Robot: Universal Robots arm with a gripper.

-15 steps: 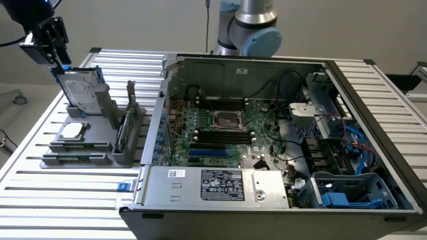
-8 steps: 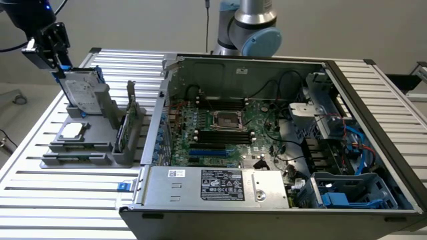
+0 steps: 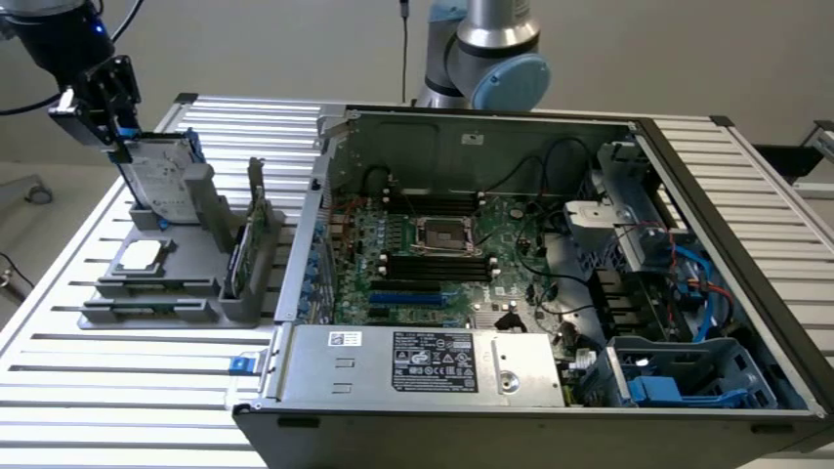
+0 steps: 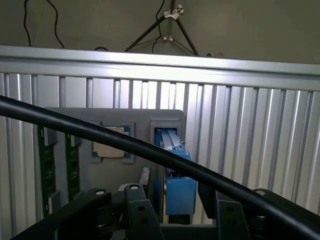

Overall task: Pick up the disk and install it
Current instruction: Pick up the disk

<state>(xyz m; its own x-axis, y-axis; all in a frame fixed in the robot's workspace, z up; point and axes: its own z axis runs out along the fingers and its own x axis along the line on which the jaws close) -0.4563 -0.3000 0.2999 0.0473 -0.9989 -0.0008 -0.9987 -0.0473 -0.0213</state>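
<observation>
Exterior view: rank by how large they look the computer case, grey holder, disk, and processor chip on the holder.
1. computer case, by far the largest
2. grey holder
3. disk, standing on edge in the holder
4. processor chip, smallest
The differences are plain, so nearness to the camera leaves the order sure.

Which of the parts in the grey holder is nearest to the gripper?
The disk, standing upright in its blue carrier just below the gripper; the square chip lies flat and the dark card stands farther off.

The disk (image 3: 156,176), silver-grey with a white label and a blue frame, stands nearly upright on edge in a grey stand, at ten o'clock from the case.
</observation>
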